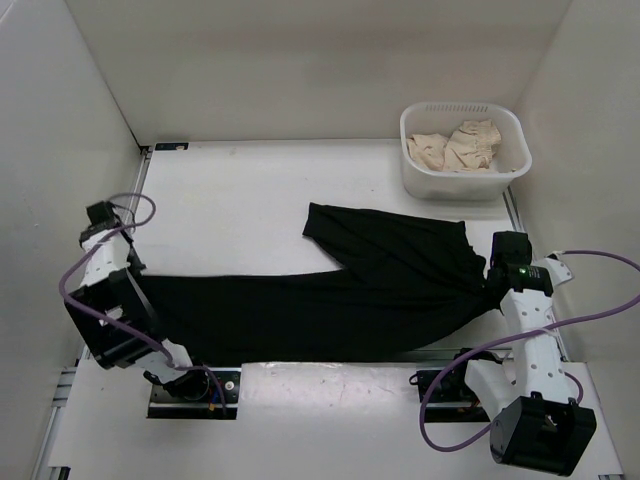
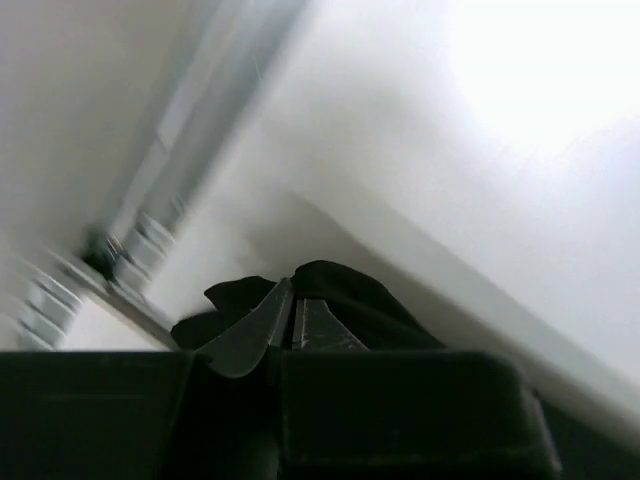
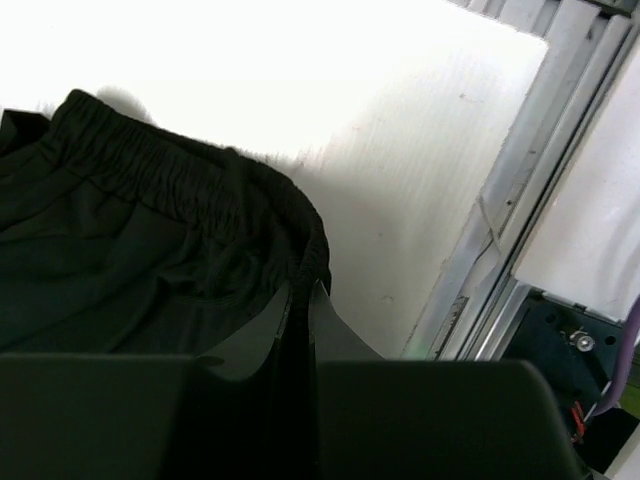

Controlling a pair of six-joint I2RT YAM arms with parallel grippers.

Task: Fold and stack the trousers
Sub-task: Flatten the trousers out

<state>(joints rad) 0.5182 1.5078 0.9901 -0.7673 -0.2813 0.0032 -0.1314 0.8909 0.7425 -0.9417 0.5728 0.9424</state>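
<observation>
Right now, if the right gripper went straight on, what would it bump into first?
The trousers: the right gripper is shut on their waistband. Past that edge it would probably meet the white table, though depth is unclear.

The left arm (image 1: 105, 300) and the right arm (image 1: 530, 345) are made of white links and boxy black joint housings. Purple cables (image 1: 421, 405) loop off both. A small green light (image 1: 521, 270) glows on the right wrist. The left claw (image 2: 292, 305) and the right claw (image 3: 300, 300) have dark grey, wedge-shaped fingers.
</observation>
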